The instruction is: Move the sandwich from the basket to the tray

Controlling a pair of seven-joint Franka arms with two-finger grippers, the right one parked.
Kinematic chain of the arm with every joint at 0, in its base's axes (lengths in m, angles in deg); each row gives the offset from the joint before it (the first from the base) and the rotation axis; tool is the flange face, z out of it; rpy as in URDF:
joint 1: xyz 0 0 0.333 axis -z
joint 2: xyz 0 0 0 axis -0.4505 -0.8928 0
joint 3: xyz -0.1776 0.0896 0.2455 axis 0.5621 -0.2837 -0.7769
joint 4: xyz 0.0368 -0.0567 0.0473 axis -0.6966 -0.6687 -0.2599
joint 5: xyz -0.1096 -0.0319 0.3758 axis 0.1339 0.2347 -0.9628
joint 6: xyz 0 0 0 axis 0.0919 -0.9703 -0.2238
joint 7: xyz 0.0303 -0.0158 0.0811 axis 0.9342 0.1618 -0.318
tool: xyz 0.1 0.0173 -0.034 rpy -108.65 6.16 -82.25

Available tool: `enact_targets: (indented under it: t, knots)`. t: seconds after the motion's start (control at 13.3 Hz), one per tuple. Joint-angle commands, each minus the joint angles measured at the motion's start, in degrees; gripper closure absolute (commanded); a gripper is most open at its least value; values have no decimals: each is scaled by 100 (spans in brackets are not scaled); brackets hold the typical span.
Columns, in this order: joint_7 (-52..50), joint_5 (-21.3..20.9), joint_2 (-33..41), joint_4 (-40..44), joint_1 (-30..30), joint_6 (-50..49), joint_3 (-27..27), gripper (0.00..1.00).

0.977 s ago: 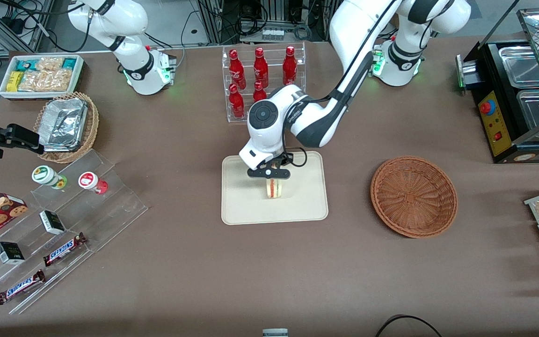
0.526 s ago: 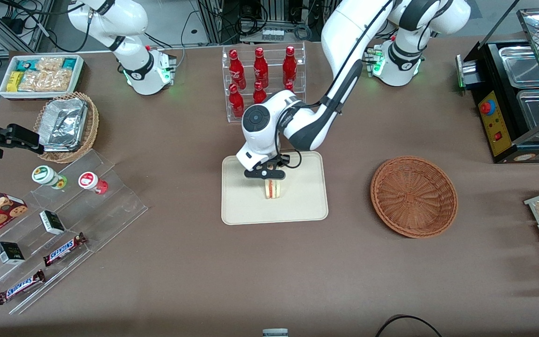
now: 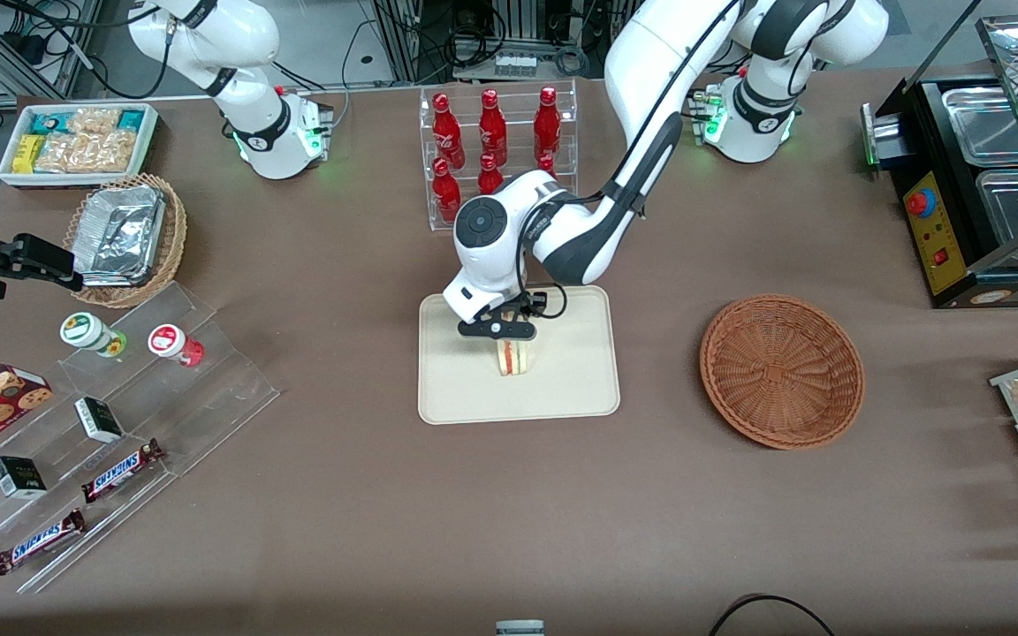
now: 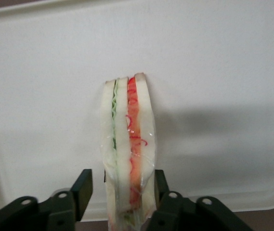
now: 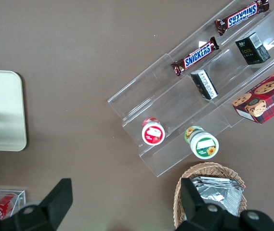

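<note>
1. In the front view, I see my gripper (image 3: 498,330) low over the tray (image 3: 465,393), right on top of the sandwich (image 3: 514,358). The sandwich stands on its edge on the tray, with its red and green stripes facing the camera. The brown basket (image 3: 781,371) sits on the table well apart from the tray, toward the working arm's end.

2. In the left wrist view, I see the sandwich (image 4: 128,144) standing up on the cream tray (image 4: 223,72). One black finger (image 4: 82,188) has a small gap between it and the bread. The other finger touches the bread or is just beside it. So the hand looks a little open, not squeezing.

3. In the right wrist view, I see only a corner of the tray (image 5: 2,110) on the brown table (image 5: 79,57). A clear rack (image 5: 194,96) holds two candy bars (image 5: 194,57).
</note>
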Motion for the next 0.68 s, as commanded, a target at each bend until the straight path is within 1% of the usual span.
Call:
enact_targets:
  t: [0.0, 0.3, 0.53, 0.6]
  knots:
    - [-234, -87, 455, 92, 20, -395, -219, 1]
    - [-761, -69, 1413, 83, -120, -1414, -465, 0]
    - [-719, -96, 2064, 57, -366, -2319, -650, 0]
    - [-692, -96, 2345, 22, -550, -2565, -677, 0]
